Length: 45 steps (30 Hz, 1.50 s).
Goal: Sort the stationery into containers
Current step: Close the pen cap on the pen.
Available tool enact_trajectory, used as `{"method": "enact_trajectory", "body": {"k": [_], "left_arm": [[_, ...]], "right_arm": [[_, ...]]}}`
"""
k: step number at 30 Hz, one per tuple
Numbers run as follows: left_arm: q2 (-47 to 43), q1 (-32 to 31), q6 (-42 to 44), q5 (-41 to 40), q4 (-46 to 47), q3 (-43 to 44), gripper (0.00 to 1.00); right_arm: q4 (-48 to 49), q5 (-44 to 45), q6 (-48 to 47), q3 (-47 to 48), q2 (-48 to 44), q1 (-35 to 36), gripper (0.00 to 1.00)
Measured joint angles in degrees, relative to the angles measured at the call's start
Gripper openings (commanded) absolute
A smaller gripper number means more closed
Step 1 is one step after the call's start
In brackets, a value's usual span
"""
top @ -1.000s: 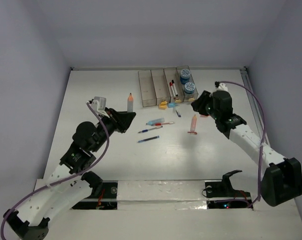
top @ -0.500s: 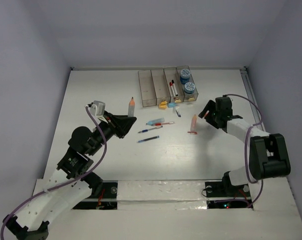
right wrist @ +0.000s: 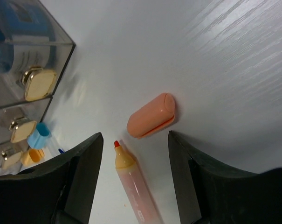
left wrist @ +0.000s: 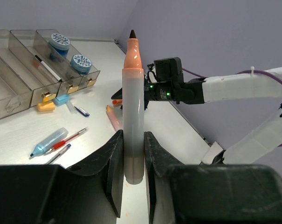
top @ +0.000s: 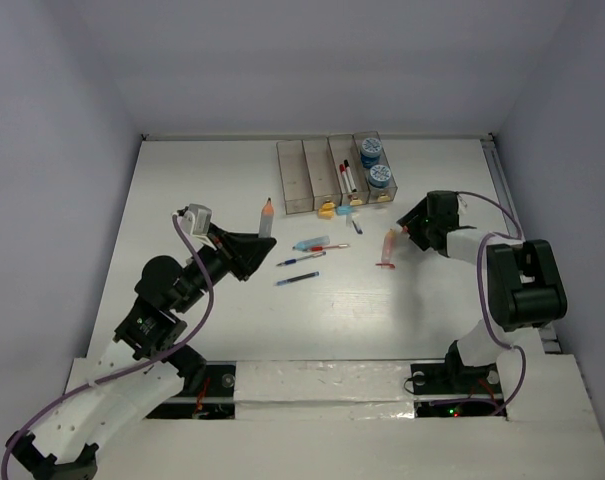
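Setting: white matte flat bench (top: 182, 170) under the left end effector (top: 260, 238); plain lavender-grey walls (top: 312, 60) beyond and flanking it. Even light, soft sheen on bench.

I am seeing black on both my left gripper (left wrist: 134, 140) and my right gripper (right wrist: 134, 135). The grey marker (left wrist: 134, 116) is showing a smoky barrel, an orange neck and a dark nib. On the white table (right wrist: 224, 70), a cap (right wrist: 151, 115) is glowing peach and the pink marker (right wrist: 134, 184) is showing a red nib. The jars (left wrist: 80, 60) are wearing blue with a white speckled pattern. The bins (left wrist: 19, 91) are looking translucent grey-brown.
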Motion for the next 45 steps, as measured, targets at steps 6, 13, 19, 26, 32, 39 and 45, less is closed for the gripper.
{"method": "enact_trajectory", "body": {"k": [6, 13, 19, 26, 32, 39, 45], "left_arm": [[-0.1, 0.0, -0.2, 0.7, 0.3, -0.1, 0.0], [-0.1, 0.0, -0.4, 1.1, 0.5, -0.4, 0.0], [-0.1, 0.0, -0.5, 1.2, 0.8, -0.4, 0.0], [0.3, 0.0, -0.6, 1.2, 0.9, -0.4, 0.0], [0.4, 0.0, -0.6, 1.2, 1.0, -0.4, 0.0], [1.8, 0.0, -1.9, 1.4, 4.7, -0.4, 0.0], [5.3, 0.0, -4.1, 3.8, 13.4, -1.0, 0.0]], "right_arm": [[0.1, 2.8, 2.3, 1.6, 1.5, -0.7, 0.59], [-0.3, 4.6, 1.2, 4.6, 4.3, -0.7, 0.45], [-1.4, 4.2, -1.6, 7.6, 7.1, -0.7, 0.43], [-2.2, 3.0, -4.8, 8.5, 7.9, -0.7, 0.24], [-2.5, 2.3, -7.3, 8.8, 7.9, -0.7, 0.01], [-3.0, -1.6, -13.3, 6.1, -0.5, -0.7, 0.0], [1.1, -10.4, -16.5, 5.9, -19.6, 2.3, 0.0]]}}
